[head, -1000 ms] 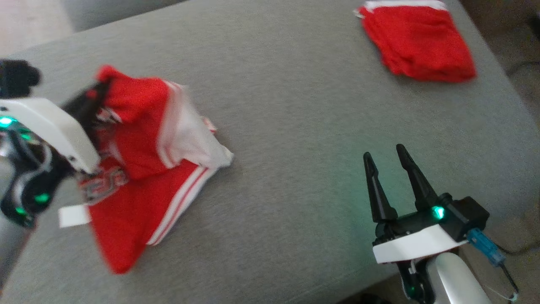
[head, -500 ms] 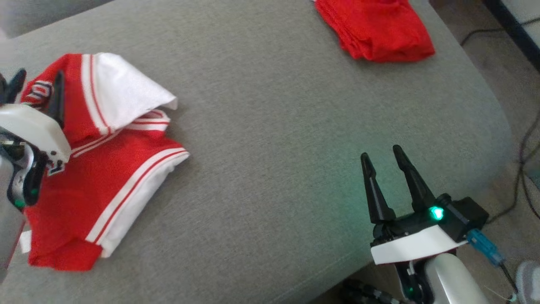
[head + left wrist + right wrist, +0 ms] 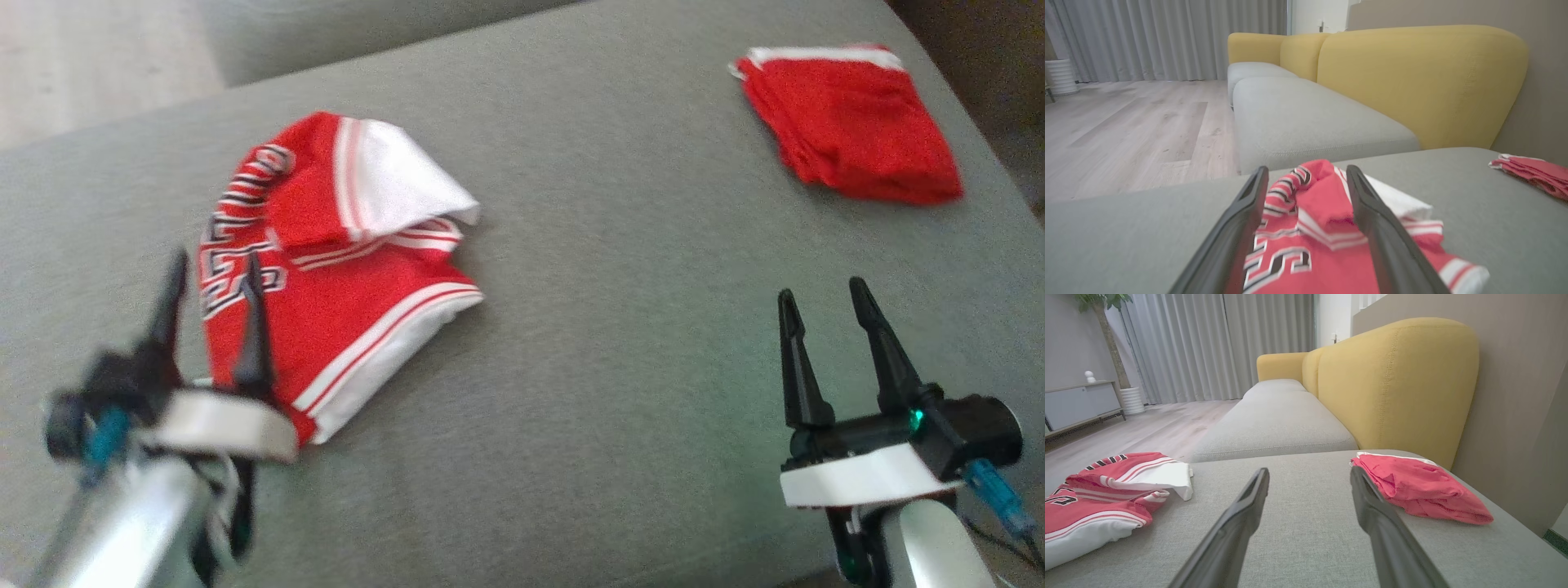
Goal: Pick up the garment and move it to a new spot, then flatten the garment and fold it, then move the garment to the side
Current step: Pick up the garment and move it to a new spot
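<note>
- You are looking at a red-and-white sports jersey with black-and-white lettering, which is lying crumpled and partly folded on the left half of the broad grey upholstered seat, with a white flap turned over its top.
- Your left gripper is standing with its jaws spread wide and gripping nothing. Its fingers are reaching over the jersey's near left edge, and you cannot tell whether they are touching the cloth.
- Your right gripper is also standing wide open and empty, over bare grey fabric well apart from the jersey.
- A folded plain red garment with a white hem is resting at the seat's far right corner.
- The head view is giving you both grippers and both pieces of clothing at once, from above.
- The left wrist view is showing you the lettering running between the two fingers, and behind it the yellow padded sofa back and pale wooden floor.
- The right wrist view is adding grey curtains, a low grey cabinet, a white ribbed pot and a plant trunk.
- You are counting two grippers, four dark fingers, two garments and one pot.
</note>
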You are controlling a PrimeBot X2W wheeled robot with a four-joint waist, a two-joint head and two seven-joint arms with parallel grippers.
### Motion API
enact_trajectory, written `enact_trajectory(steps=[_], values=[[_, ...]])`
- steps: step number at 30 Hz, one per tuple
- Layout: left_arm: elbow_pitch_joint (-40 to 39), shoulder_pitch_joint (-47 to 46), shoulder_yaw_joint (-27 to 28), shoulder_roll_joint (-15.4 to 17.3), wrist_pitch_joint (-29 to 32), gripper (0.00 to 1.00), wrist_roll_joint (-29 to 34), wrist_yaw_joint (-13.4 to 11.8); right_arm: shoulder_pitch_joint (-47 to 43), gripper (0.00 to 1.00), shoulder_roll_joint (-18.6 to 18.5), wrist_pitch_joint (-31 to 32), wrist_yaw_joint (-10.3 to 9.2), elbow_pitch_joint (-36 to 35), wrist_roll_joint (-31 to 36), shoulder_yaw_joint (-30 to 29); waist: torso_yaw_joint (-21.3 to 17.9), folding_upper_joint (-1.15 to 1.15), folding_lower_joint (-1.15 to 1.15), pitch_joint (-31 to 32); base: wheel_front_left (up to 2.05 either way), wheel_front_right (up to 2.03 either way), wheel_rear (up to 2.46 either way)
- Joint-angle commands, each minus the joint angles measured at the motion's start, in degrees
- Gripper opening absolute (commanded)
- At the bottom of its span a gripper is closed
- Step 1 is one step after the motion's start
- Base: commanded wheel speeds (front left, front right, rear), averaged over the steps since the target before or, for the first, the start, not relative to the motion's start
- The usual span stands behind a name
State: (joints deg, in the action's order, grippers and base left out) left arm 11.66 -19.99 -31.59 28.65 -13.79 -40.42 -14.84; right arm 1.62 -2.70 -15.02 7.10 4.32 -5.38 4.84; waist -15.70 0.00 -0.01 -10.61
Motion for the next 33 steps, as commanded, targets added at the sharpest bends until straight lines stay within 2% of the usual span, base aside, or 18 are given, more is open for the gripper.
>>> enact_trajectory(steps=[1, 4, 6, 7, 8, 10, 16, 22, 23, 33], values=[[-3.70, 1.32, 2.21, 0.45, -0.97, 1.00, 1.86, -1.91, 0.00, 1.00, -0.18, 0.03, 0.39, -1.87, 1.07, 0.63, 5.10, 0.00, 0.01, 3.97, 0.00, 0.00, 0.00], [-7.19, 7.39, 2.10, -2.50, -1.15, 1.00, 4.61, -4.38, -1.05, 1.00, -0.18, 0.03, 0.39, -1.55, 2.50, -0.74, 8.11, 0.00, 0.01, 5.67, 0.00, 0.00, 0.00], [-8.25, 9.47, 2.68, -3.55, -1.16, 1.00, 5.70, -5.12, -1.44, 1.00, -0.18, 0.03, 0.39, -1.42, 2.74, -1.18, 8.89, 0.00, 0.01, 6.13, 0.00, 0.00, 0.00], [-9.00, 11.51, 3.40, -4.69, -1.17, 1.00, 6.50, -5.37, -1.83, 1.00, -0.18, 0.03, 0.39, -1.30, 2.90, -1.65, 9.68, 0.00, 0.01, 6.60, 0.00, 0.00, 0.00], [-10.25, 15.32, 5.54, -7.20, -1.18, 1.00, 7.83, -5.27, -2.76, 1.00, -0.18, 0.03, 0.39, -0.93, 3.10, -2.32, 11.33, 0.00, 0.01, 7.53, 0.00, 0.00, 0.00], [-10.52, 17.13, 6.42, -8.21, -1.18, 1.00, 8.81, -4.98, -3.33, 1.00, -0.18, 0.03, 0.39, -0.72, 3.24, -2.63, 12.26, 0.00, 0.01, 8.05, 0.00, 0.00, 0.00], [-10.89, 26.40, 11.05, -12.08, -1.19, 1.00, 15.25, -1.69, -6.22, 1.00, -0.18, 0.02, 0.39, 0.95, 2.66, -3.25, 15.71, 0.00, 0.01, 10.38, 0.00, 0.00, 0.00], [-10.47, 32.45, 18.62, -15.30, -1.20, 1.00, 20.00, 1.36, -7.78, 1.00, -0.18, 0.02, 0.39, 3.06, 1.78, -3.76, 17.34, 0.00, 0.01, 11.38, 0.00, 0.00, 0.00], [-10.29, 33.53, 20.62, -16.36, -1.20, 1.00, 21.45, 2.80, -7.96, 1.00, -0.18, 0.02, 0.39, 3.71, 1.77, -4.12, 17.62, 0.00, 0.01, 11.53, 0.00, 0.00, 0.00], [-9.08, 35.10, 27.46, -20.91, -1.20, 1.00, 26.48, 9.58, -8.24, 1.00, -0.18, 0.02, 0.39, 5.25, 1.20, -4.40, 17.46, 0.00, 0.01, 11.71, 0.00, 0.00, 0.00]])
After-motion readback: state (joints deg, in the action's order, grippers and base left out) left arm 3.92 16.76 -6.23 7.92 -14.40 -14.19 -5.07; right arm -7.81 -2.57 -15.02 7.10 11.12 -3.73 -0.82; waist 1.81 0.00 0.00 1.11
